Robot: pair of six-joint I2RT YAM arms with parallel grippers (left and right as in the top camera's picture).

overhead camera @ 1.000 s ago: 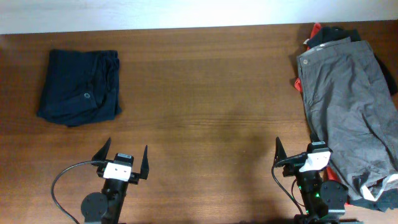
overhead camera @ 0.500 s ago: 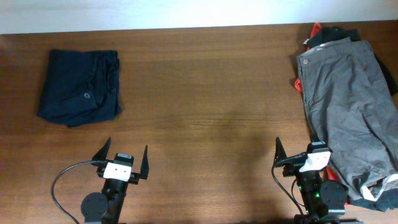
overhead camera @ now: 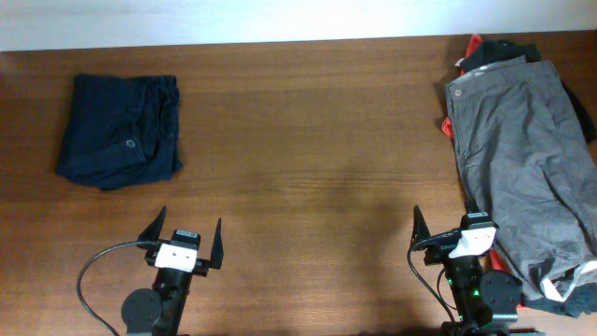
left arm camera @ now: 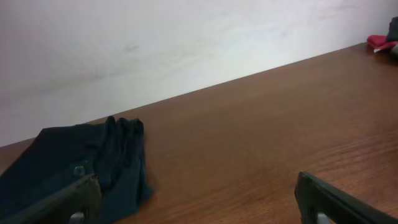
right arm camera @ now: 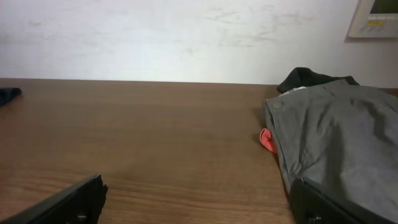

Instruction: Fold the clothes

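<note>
The clothes, dark navy shorts (overhead camera: 119,131), lie folded into a compact rectangle at the table's far left, with a small waist button showing; the left wrist view has them (left arm camera: 74,168) at lower left. My left gripper (overhead camera: 186,232) hovers near the front edge, well in front of the shorts, open and empty. At the front right, my right gripper (overhead camera: 448,224) is open too, with nothing between its fingers; one fingertip (right arm camera: 323,202) sits beside the grey trousers.
Grey trousers (overhead camera: 522,159) lie spread at the right edge on top of red (overhead camera: 474,47) and black (overhead camera: 508,49) garments. A black cable (overhead camera: 93,271) loops by the left gripper's wrist. A white wall (left arm camera: 186,37) runs behind the table.
</note>
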